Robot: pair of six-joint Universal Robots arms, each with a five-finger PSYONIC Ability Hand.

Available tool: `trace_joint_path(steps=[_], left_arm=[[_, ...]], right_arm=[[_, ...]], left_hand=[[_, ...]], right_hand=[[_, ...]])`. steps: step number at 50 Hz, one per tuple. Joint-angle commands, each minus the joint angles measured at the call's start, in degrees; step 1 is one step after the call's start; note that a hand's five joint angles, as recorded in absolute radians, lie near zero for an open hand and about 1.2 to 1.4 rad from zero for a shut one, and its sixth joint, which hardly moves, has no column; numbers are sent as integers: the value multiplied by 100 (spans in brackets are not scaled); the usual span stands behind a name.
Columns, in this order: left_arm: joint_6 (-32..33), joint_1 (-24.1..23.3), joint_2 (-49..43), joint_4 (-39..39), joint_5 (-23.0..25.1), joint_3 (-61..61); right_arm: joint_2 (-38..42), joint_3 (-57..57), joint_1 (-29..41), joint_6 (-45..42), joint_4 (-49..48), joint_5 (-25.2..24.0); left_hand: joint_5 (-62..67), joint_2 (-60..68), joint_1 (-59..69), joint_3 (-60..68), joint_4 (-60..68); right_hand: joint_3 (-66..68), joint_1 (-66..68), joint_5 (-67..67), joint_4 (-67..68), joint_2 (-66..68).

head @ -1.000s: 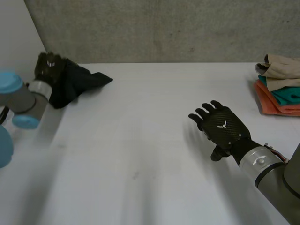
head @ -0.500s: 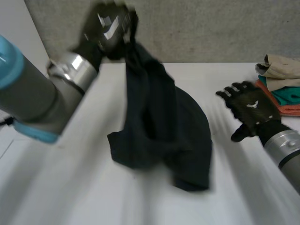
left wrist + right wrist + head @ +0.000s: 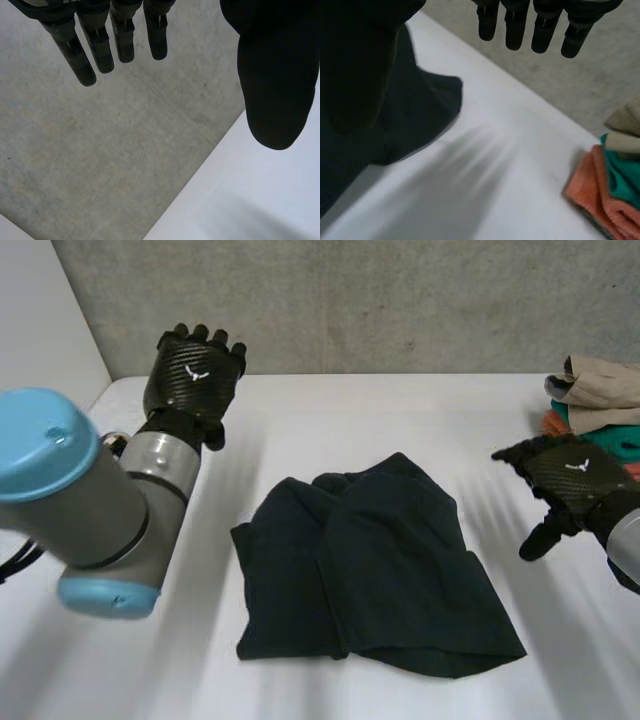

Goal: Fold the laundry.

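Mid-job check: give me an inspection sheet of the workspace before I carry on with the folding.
Surface: white table.
Job's things: dark cloth lies crumpled and unfolded in the table's middle; stack of folded cloths, beige over teal over orange, at the table's right edge.
Clutter: nothing seen.
Hands: left hand open, by the far left corner, holding nothing; right hand open, between the dark cloth and the stack, holding nothing.
Cables: a black cable by the left arm.
Surroundings: grey concrete wall behind the table.
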Motion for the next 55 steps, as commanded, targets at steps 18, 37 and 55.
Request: trace_joint_path(steps=[18, 37, 55], left_arm=[[-431, -2760, -1095, 322, 244, -722], [887, -2584, -1634, 251, -2, 87], [-377, -836, 706, 260, -82, -537]], right_arm=[[3156, -2751, 307, -2941, -218, -1523], [3906, -3429, 704, -1747, -464, -1796], [899, -3033, 492, -76, 793, -856]], left_hand=[[-58, -141, -254, -120, -125], [6399, 6316, 6203, 6337, 6332], [6399, 6316, 6203, 6337, 6332]], right_hand=[[-202, -279, -223, -157, -215], [6798, 6721, 6777, 6843, 6785], [6798, 6721, 6777, 6843, 6785]])
